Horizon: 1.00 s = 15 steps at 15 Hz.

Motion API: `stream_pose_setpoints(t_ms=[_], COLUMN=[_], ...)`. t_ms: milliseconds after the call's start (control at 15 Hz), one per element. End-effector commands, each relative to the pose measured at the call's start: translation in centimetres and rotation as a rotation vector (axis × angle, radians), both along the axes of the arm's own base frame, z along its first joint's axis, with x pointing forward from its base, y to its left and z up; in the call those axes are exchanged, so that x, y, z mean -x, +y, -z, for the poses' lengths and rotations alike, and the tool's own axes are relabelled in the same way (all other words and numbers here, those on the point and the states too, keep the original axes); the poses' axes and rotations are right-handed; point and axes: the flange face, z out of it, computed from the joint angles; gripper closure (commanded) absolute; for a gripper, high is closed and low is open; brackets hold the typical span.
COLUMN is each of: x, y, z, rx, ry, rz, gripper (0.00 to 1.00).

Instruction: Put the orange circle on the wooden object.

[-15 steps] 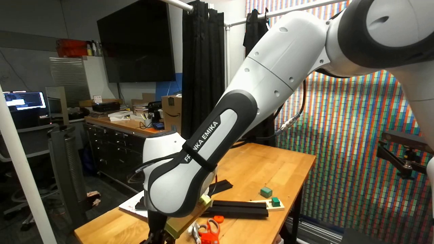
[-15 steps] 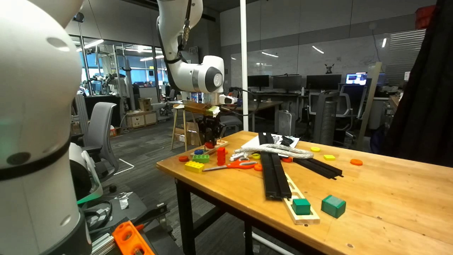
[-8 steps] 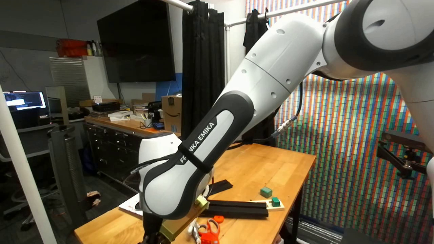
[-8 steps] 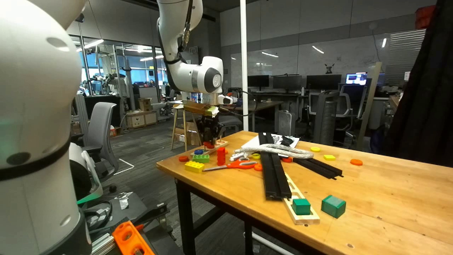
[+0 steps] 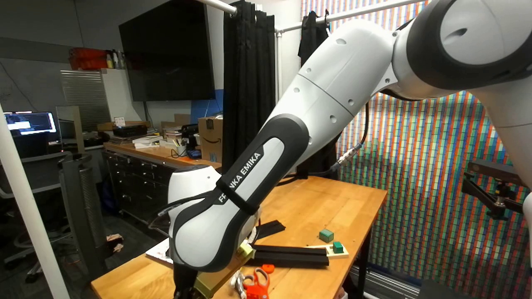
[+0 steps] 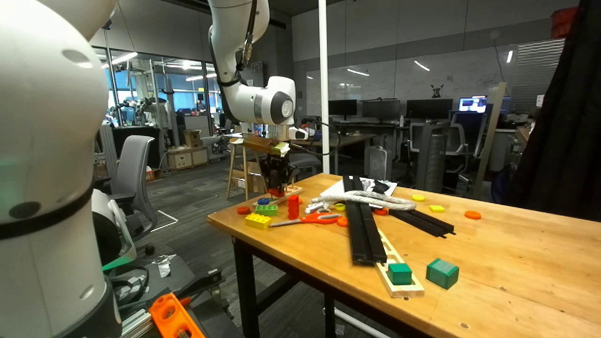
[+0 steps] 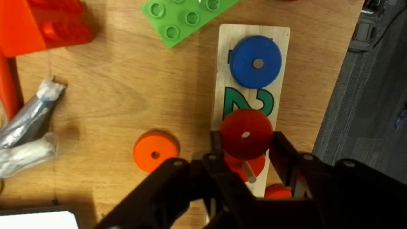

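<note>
My gripper [image 7: 244, 136] is shut on the orange circle [image 7: 243, 119], a disc with a centre hole that looks dark red in the shade. The wooden object is a pale board [image 7: 224, 73] with pegs and painted numbers. The held circle is above the board, between the green number and an upright peg [image 7: 251, 178]; its hole is not lined up with that peg. An orange-red disc [image 7: 259, 163] sits around that peg, and a blue disc [image 7: 251, 74] around another. In an exterior view the gripper [image 6: 276, 183] holds the circle [image 6: 277, 192] over the board [image 6: 295, 189]. Part of the board is hidden.
A bright orange disc [image 7: 152, 146] and a red disc [image 7: 277, 191] lie beside the board. A green brick [image 6: 266, 210], red brick [image 6: 293, 206], yellow brick [image 6: 258, 221] and scissors [image 6: 324, 217] are close by. Rope [image 6: 389, 201] and black tracks [image 6: 361, 230] lie farther along. The table edge is near.
The gripper and arm have shifted slightly left in both exterior views, and the arm a little lower. The circle stays in the grip. The objects on the table have not moved.
</note>
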Motion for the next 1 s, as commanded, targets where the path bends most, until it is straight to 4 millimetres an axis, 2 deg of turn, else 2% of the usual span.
stream_pose_setpoints(t_ms=[0, 933], x=[-0.19, 0.46], y=[0.64, 1.17], z=[-0.23, 0.1], rx=[-0.015, -0.012], ry=[0.008, 0.042], rz=[0.007, 0.011], gripper=[0.82, 0.82])
